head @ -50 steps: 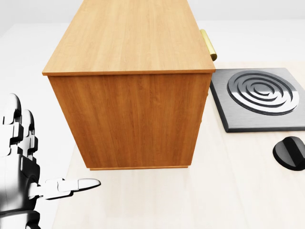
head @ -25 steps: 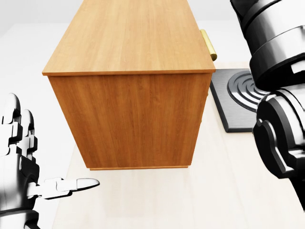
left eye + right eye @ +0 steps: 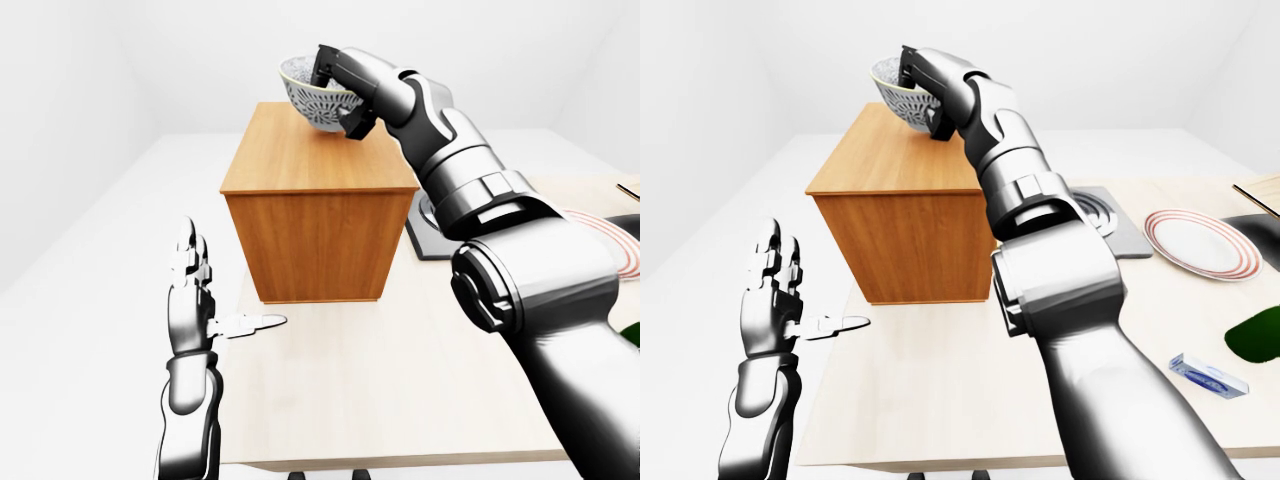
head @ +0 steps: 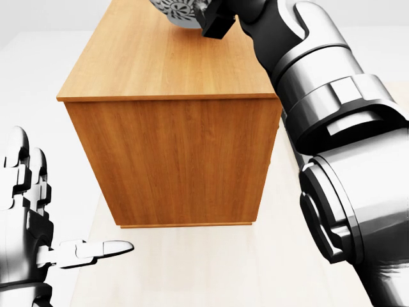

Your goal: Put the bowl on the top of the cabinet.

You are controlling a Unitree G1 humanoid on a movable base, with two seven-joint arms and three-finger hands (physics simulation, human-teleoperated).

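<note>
A white bowl (image 3: 308, 98) with a dark pattern is over the far end of the wooden cabinet's top (image 3: 318, 160). My right hand (image 3: 338, 95) is shut on its rim, fingers inside and thumb outside. Whether the bowl touches the wood I cannot tell. In the head view only the bowl's underside (image 4: 176, 9) shows at the top edge, beside my right hand (image 4: 212, 19). My left hand (image 3: 205, 295) stands open and empty at the lower left, off the table's left edge and apart from the cabinet.
The cabinet stands on a light table (image 3: 940, 400). To its right lie a grey burner plate (image 3: 1110, 228), a red-ringed plate (image 3: 1198, 243), a small clear packet (image 3: 1208, 375) and a green thing (image 3: 1258, 335). My right arm hides much of the right side in the head view.
My right arm has swung in from the right and reached up over the cabinet with the bowl in hand. The left hand and the camera have stayed put.
</note>
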